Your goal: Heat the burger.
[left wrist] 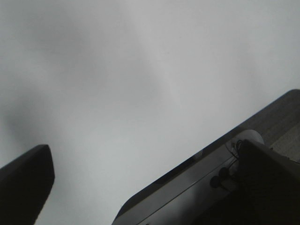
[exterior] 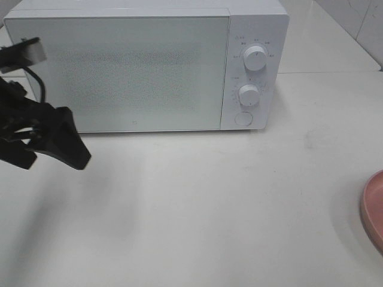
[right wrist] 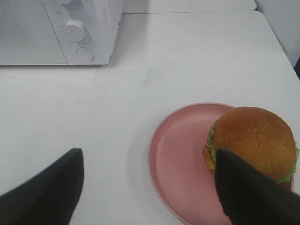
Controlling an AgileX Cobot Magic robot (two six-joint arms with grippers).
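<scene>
Now burger [right wrist: 253,140] sits on plate [right wrist: 183,164]; right gripper [right wrist: 150,187] apart, left gripper [exterior: 45,140] seemingly apart too.

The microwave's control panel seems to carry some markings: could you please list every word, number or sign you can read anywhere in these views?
None can be read.
Microwave: small markings ring the upper dial and lower dial, all too small and blurred to read.
Plate and burger: no text.

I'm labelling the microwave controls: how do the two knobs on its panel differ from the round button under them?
The knobs stand out from the panel, while the button lies flat. Each knob carries a pointer line and printed marks around it; the button shows neither. All three are white and round, stacked in one column right of the closed microwave door.
</scene>
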